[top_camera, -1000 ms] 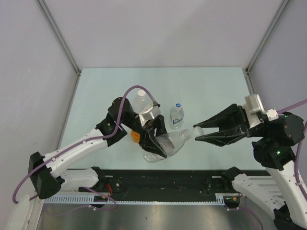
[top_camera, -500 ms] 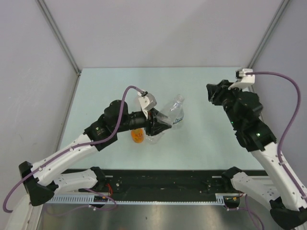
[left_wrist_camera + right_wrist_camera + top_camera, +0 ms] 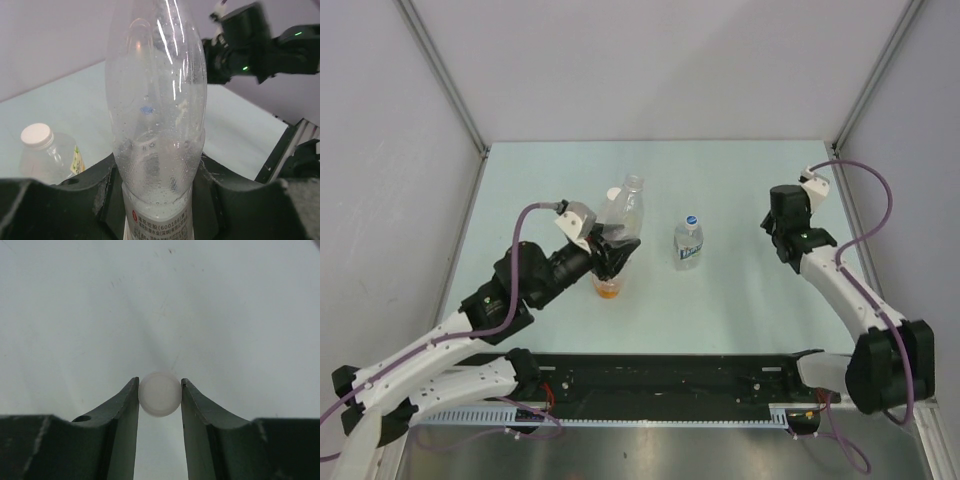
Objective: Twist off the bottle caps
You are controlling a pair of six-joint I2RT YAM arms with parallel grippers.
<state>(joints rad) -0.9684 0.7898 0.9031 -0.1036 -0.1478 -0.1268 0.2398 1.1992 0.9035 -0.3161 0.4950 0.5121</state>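
Top external view: a second earlier the right gripper (image 3: 159, 385) had been at the neck of the clear bottle (image 3: 623, 212). It had since swung away to 3 o'clock, pinching a white cap (image 3: 160, 394). The left gripper (image 3: 612, 252) stayed clamped on that bottle, now upright at 9 o'clock. One cap was therefore off. The blue-capped bottle (image 3: 689, 243) at centre remained closed.

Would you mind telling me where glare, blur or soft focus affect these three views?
Left wrist: bright glare streaks run down the clear bottle, and the right arm behind it looks soft. Right wrist: the white cap is washed out against the pale table. Top external: even light, sharp, faint shadows.
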